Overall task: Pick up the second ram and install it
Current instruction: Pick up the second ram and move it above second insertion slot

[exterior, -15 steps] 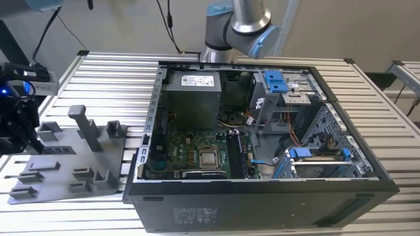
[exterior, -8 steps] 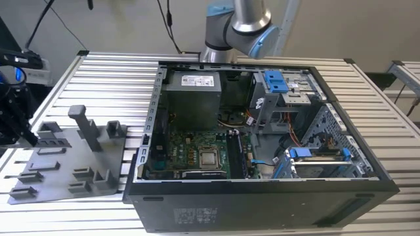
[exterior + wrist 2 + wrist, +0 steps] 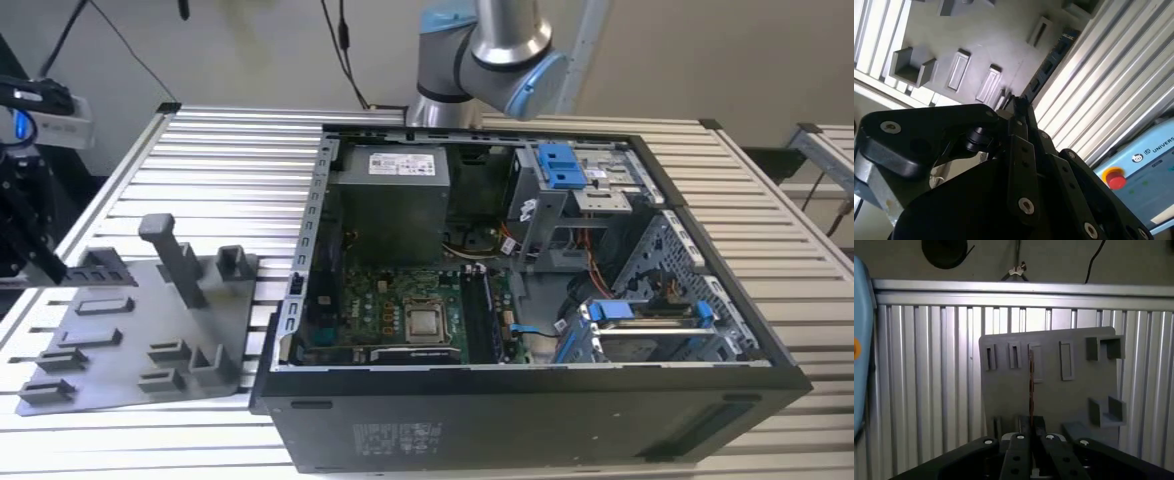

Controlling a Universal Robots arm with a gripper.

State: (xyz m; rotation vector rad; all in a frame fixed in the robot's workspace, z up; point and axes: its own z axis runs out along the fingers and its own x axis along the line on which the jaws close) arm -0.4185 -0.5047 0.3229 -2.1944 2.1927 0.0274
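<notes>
While the gripper (image 3: 1032, 436) hangs at the exterior view's far left, over the far-left corner of the grey fixture plate (image 3: 134, 335) on the slatted table (image 3: 200, 140), I note in both wrist views that its fingers are pinched on the second ram (image 3: 1031, 385). The stick shows edge-on as a thin dark strip reaching out past the fingertips, with the plate's pockets behind it. It appears free of them, though I cannot confirm the clearance. Further toward the exterior view's right stands the open computer case (image 3: 534, 425), well apart from the gripper. Its motherboard (image 3: 400, 300) lies flat inside, with the long black memory slots (image 3: 478, 312) beside the processor socket. I cannot tell whether either slot is already filled. My judgement is that the pick is complete and the transfer to the case is the step in hand. Installation will call for a firm, unshifted grip. It will also need the stick's edge held parallel to its slot, clear of the case wall and loose cables.
</notes>
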